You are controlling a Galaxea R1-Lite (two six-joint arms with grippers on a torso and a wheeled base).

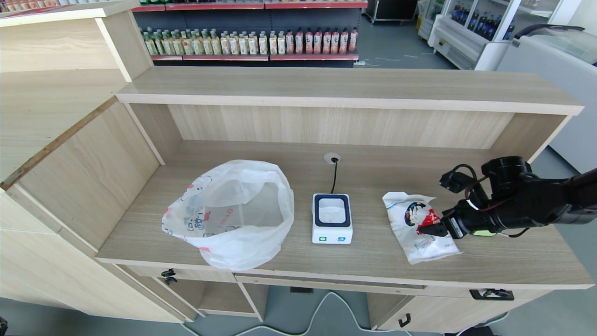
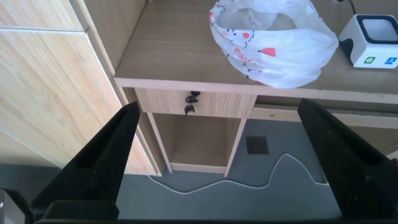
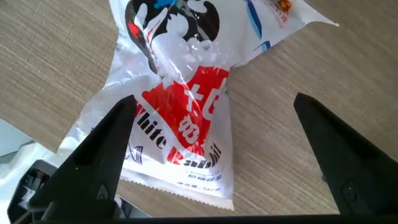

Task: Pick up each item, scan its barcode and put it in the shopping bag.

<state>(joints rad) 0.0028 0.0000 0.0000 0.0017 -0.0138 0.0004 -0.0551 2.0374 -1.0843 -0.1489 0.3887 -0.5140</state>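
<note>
Packet point(image 1: 413, 212) lies flat by tabletop's point(image 1: 373, 261) right front edge. Right end effector point(image 1: 430, 229) is held over it, jaws spread, presumably for a grasp. Bag point(image 1: 186, 219) is propped open toward left edge, scanner point(image 1: 331, 218) between.

One bag point(image 1: 196, 219), one scanner point(image 1: 331, 218), one packet point(image 1: 417, 228)

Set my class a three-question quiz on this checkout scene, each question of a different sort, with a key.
1. True or false: the snack packet lies inside the shopping bag.
2. What stands on the counter between bag and packet? A) scanner B) bottle C) basket
3. Fill in: the right end effector hangs over the packet with its jaws ___.
Key: 1 false; 2 A; 3 open.
</note>
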